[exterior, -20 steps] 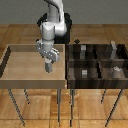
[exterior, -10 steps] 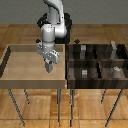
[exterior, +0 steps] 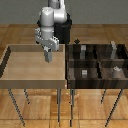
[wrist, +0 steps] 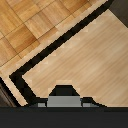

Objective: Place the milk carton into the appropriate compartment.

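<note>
My gripper [exterior: 48,50] hangs over the right part of the light tan tray, shut on the milk carton [exterior: 48,57], a small pale grey carton held above the tray floor. In the wrist view the milk carton [wrist: 64,100] shows as a grey block with a dark peaked top, close under the camera and above the tray's pale wood. To the exterior view's right stands the dark four-cell bin [exterior: 98,62]. Its compartments have dark brown striped walls, and the nearest compartment [exterior: 76,53] is the back one next to the tray.
The tan tray [exterior: 35,82] has raised rims and sits on thin legs beside the dark bin. The cells hold a grey cube [exterior: 85,73], a small roundish can [exterior: 116,70] and pale objects at the back [exterior: 114,48]. Wood floor surrounds both.
The gripper stays shut on the carton over the tray, but has risen clearly higher.
</note>
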